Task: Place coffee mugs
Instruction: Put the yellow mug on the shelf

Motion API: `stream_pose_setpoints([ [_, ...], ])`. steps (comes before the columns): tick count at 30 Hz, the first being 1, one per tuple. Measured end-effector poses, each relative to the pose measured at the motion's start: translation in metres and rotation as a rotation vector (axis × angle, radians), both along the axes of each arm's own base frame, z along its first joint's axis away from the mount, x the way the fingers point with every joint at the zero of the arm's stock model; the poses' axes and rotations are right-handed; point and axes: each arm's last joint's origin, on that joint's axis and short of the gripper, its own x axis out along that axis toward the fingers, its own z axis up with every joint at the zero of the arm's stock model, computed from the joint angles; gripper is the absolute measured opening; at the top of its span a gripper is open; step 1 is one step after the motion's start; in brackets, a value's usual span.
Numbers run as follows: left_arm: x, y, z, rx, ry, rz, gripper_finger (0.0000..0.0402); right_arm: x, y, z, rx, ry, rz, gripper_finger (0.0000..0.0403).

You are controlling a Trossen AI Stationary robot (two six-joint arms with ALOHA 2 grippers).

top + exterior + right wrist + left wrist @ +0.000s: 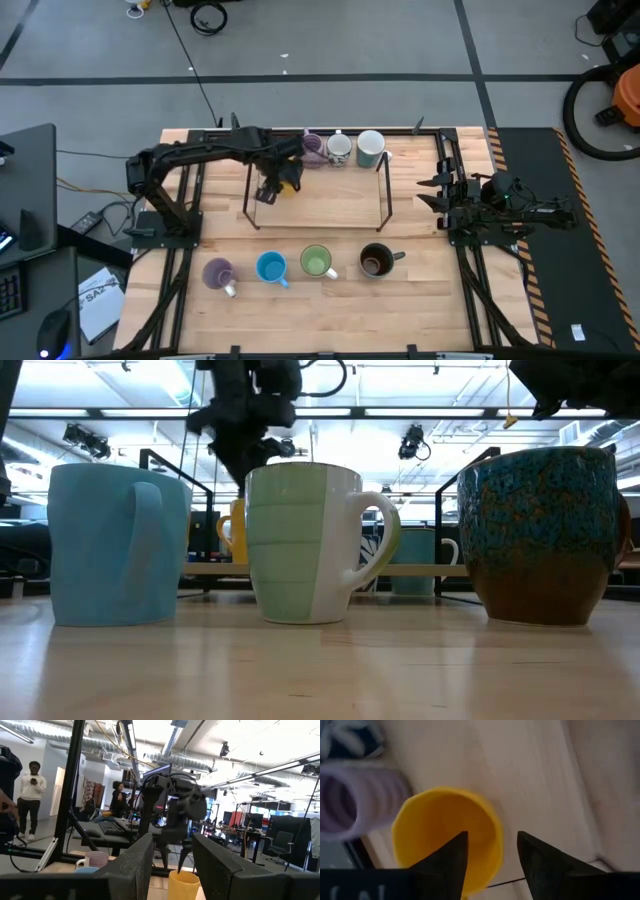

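Observation:
An orange-yellow mug (445, 827) stands upright on its base inside the outline of the black wire frame (383, 195), near its far left corner. My left gripper (492, 835) hangs open just above it, pointing down. One finger is over the mug's mouth and the other outside its wall, both clear of the rim (182, 875). A purple mug (313, 148), a white patterned mug (339, 148) and a pale white-teal mug (371, 148) stand at the far edge. Lavender (218, 272), blue (271, 267), green (317, 262) and dark brown (376, 260) mugs stand in a row near the front. My right gripper (430, 190) waits open at the right.
The wire frame's thin black bars rise around the middle of the table. Bare wood lies inside the frame to the right of the orange mug and between the frame and the near row. Black arm mounts stand at both table sides.

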Motion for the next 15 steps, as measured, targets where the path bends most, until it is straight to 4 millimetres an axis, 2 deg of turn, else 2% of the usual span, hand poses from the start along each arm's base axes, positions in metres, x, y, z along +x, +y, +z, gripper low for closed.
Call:
stream_pose_setpoints([
  [9,0.008,0.003,0.012,-0.181,-0.162,0.608,0.0174,0.0,0.0,0.0,0.0,0.0,0.0,0.0144],
  [15,0.016,0.013,0.012,-0.452,-0.255,0.993,0.0174,0.0,0.0,0.001,-0.014,-0.007,-0.005,0.0144],
])
